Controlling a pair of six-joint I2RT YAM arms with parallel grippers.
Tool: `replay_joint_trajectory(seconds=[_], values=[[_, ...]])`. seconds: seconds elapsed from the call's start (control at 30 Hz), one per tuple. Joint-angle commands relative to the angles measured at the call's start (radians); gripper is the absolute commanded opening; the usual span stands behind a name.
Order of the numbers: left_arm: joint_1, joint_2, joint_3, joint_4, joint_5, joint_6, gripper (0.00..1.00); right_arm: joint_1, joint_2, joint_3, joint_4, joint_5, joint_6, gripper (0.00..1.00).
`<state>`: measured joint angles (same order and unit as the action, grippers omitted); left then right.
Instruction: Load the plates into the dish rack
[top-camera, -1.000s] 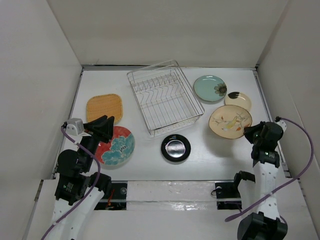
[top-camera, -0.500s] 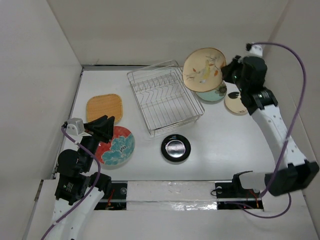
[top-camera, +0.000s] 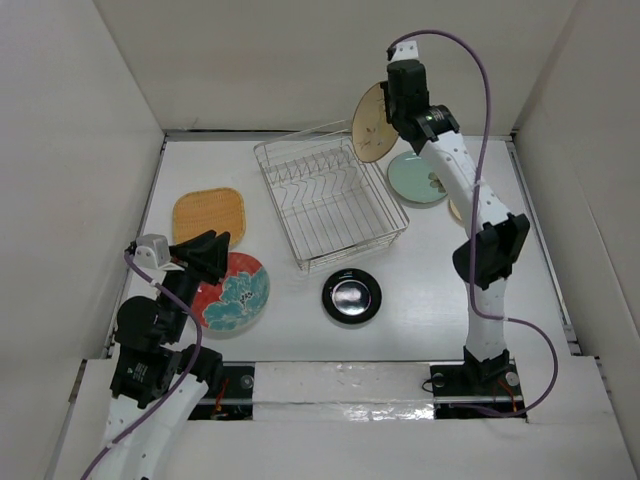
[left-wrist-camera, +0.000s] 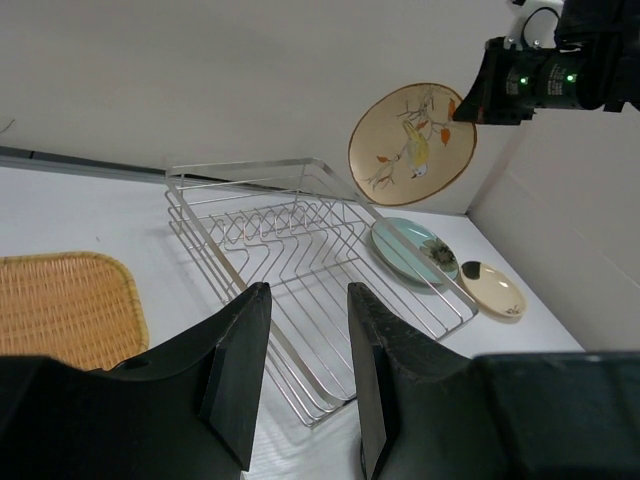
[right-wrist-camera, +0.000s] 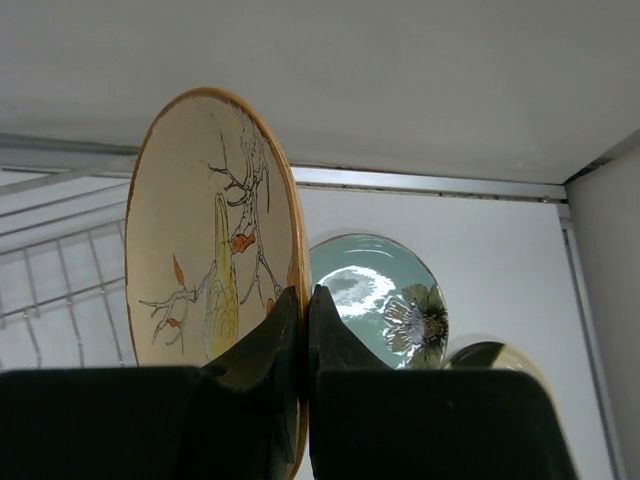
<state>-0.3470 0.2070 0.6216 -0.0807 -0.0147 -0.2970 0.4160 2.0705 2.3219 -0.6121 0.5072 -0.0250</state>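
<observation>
The right tool (top-camera: 390, 115) is closed on the rim of the beige leaf-patterned plate (top-camera: 368, 124) and holds it on its edge in the air. Below this tool is the far right corner of the dish rack (top-camera: 328, 195). Also below it, flat on the worktop (top-camera: 430, 290), lie the pale green plate (top-camera: 415, 178) and the small cream plate (left-wrist-camera: 492, 289). The left tool (left-wrist-camera: 307, 295) has its fingers apart, with nothing between them. The red plate with teal flower (top-camera: 237, 292) lies just under this tool.
</observation>
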Motion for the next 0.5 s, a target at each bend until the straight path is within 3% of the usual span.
replay_joint_trajectory(seconds=[0.0, 0.47], values=[[-0.004, 0.019, 0.009, 0.035, 0.009, 0.007, 0.33, 0.032, -0.010, 0.136, 0.069, 0.132, -0.087, 0.00], [-0.004, 0.028, 0.007, 0.035, 0.009, 0.006, 0.33, 0.113, 0.049, -0.024, 0.227, 0.188, -0.216, 0.00]])
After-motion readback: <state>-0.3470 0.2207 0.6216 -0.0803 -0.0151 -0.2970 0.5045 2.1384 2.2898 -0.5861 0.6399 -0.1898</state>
